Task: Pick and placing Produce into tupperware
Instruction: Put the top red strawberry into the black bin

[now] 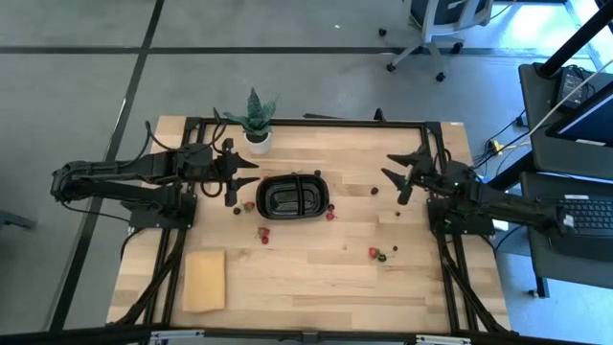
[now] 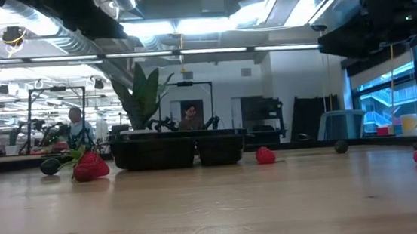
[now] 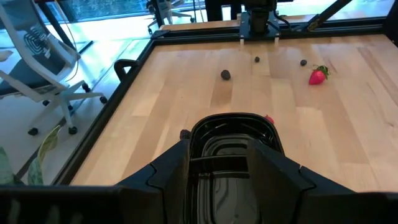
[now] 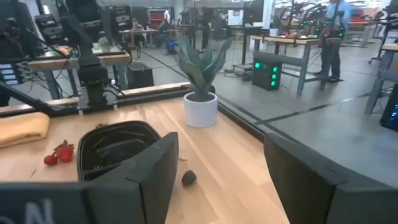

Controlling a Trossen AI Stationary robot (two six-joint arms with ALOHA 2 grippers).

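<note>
The black oval tray (image 1: 294,196) with two compartments sits mid-table; it also shows in the low view (image 2: 177,148). Small red and dark produce pieces lie scattered on the wood around it: one by its left end (image 1: 249,205), one at its right end (image 1: 330,213), a dark one (image 1: 374,190), and a cluster nearer the front (image 1: 375,252). My left gripper (image 1: 238,178) is open just left of the tray, which shows in the lower middle of its wrist view (image 3: 230,149). My right gripper (image 1: 397,173) is open to the tray's right, above a dark piece (image 4: 188,178).
A potted green plant (image 1: 255,123) stands behind the tray near the far edge. A folded tan cloth (image 1: 204,280) lies at the near left. A black frame rail (image 1: 306,123) borders the table. Bare wood spreads in front of the tray. People show in the room beyond.
</note>
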